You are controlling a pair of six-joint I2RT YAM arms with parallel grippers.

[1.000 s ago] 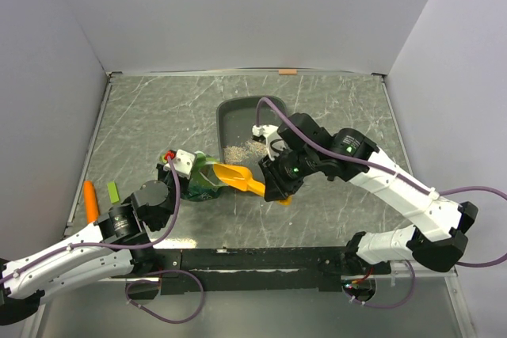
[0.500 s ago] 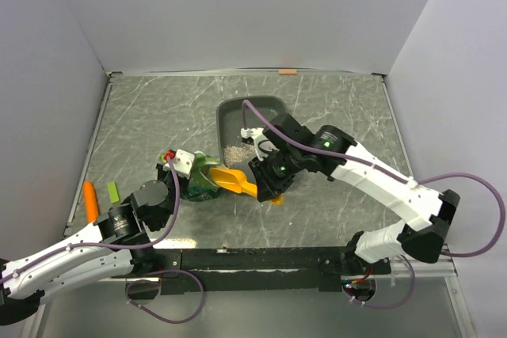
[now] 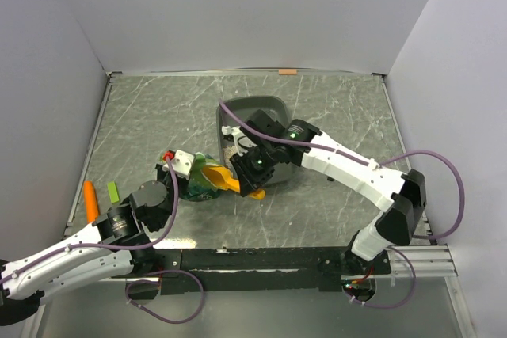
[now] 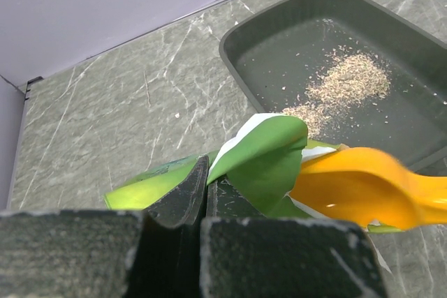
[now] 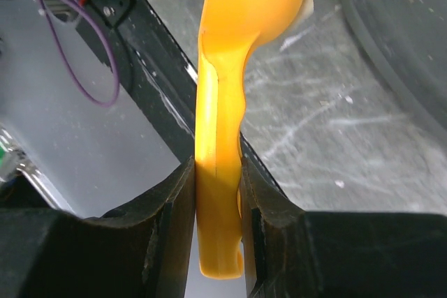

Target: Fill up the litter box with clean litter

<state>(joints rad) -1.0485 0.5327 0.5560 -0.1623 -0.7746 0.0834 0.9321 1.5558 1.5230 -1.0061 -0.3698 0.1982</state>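
The dark grey litter box (image 3: pixel 273 107) lies at the table's middle back; it also shows in the left wrist view (image 4: pixel 293 40). A small pile of beige clean litter (image 4: pixel 346 82) lies in its near-left part. My left gripper (image 4: pixel 204 186) is shut on the edge of the green bag (image 3: pixel 198 184), which also shows in the left wrist view (image 4: pixel 262 155). My right gripper (image 5: pixel 218 221) is shut on the handle of the orange scoop (image 5: pixel 237 26). The scoop's bowl (image 3: pixel 215 174) points into the bag's mouth. The right arm hides part of the box.
An orange carrot-shaped item (image 3: pixel 90 199) and a small green block (image 3: pixel 112 192) lie at the left edge. A strip of tan tape (image 3: pixel 287 72) sits at the back wall. The black base rail (image 3: pixel 261 257) runs along the near edge.
My right gripper has carried the scoop left toward the bag, and its bowl has come to the bag's mouth. The left gripper and the bag have stayed put.
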